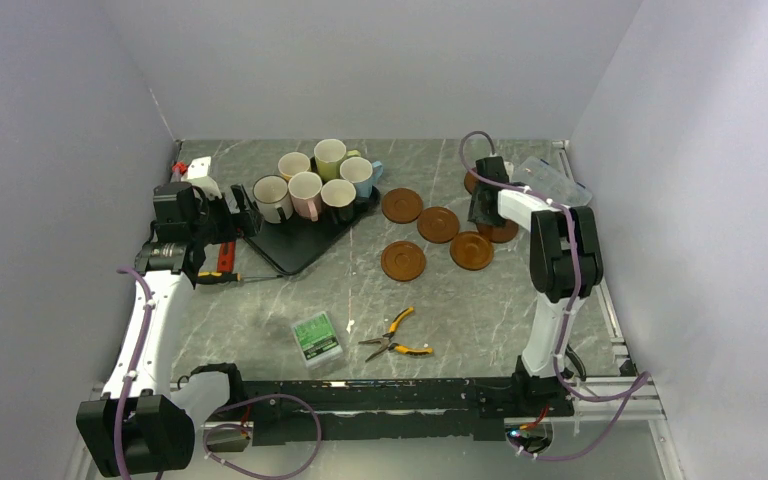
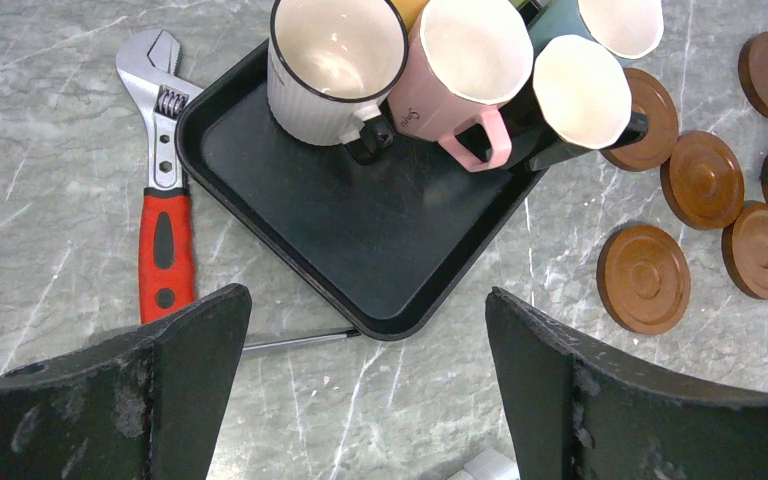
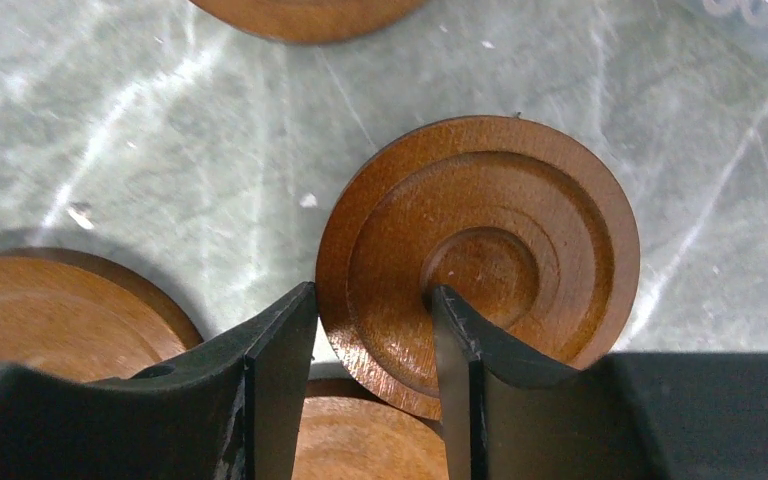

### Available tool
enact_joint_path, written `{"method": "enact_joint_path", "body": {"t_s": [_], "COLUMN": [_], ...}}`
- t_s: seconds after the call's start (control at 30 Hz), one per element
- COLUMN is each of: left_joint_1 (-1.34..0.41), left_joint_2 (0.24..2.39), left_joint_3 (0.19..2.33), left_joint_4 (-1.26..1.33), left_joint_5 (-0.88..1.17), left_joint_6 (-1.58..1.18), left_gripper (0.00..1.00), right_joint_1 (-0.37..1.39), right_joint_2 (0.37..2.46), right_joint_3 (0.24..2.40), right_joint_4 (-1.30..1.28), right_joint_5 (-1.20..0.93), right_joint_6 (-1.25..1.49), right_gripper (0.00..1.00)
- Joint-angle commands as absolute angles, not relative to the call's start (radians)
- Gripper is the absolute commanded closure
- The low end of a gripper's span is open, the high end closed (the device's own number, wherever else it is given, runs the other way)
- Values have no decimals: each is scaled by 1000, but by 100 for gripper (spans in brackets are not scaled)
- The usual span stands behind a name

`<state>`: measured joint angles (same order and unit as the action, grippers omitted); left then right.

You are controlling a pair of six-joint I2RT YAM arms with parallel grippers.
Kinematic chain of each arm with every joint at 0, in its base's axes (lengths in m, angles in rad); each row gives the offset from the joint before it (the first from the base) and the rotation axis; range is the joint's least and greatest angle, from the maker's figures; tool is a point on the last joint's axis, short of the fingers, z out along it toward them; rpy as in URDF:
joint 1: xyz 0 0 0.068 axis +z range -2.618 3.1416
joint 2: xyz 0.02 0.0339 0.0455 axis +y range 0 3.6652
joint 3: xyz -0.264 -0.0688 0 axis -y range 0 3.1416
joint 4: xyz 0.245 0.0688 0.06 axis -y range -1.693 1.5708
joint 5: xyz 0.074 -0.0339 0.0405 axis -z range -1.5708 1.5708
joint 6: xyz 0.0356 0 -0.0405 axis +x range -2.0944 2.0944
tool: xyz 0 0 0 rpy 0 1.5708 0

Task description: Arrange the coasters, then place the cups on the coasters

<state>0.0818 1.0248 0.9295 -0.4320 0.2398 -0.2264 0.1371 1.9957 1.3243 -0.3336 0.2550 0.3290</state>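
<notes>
Brown coaster's [image 3: 520, 230] rim sits between the right pincer's [image 3: 372, 296] part-open jaws, grip uncertain, likely for rearranging; the left pincer [image 2: 365, 300] hangs wide open, empty, near the cups [image 2: 475, 50].

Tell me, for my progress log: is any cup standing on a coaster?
No, all six cups stand grouped on the black tray, apart from the coasters on the table beside it.

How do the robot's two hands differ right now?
The left hand is spread wide and empty, facing the black tray; the right hand is narrower, its fingers straddling the rim of a coaster. Both are black with two fingers.
</notes>
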Motion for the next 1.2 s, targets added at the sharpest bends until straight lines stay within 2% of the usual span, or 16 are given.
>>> {"method": "enact_joint_path", "body": {"t_s": [0.0,0.77,1.17], "left_joint_1": [82,53,42], "left_joint_2": [1006,997,997], "left_joint_3": [940,940,939], "left_joint_4": [-408,-411,-411], "left_joint_5": [267,260,260], "left_joint_6": [-234,-233,-232], "left_gripper": [6,6,6], "right_joint_1": [102,3,3], "right_joint_2": [1950,1716,1560], "right_joint_3": [1242,941,815], "right_joint_4": [-409,-430,-416], "right_joint_5": [270,204,74], "right_joint_6": [358,428,454], "right_gripper": [54,56,50]}}
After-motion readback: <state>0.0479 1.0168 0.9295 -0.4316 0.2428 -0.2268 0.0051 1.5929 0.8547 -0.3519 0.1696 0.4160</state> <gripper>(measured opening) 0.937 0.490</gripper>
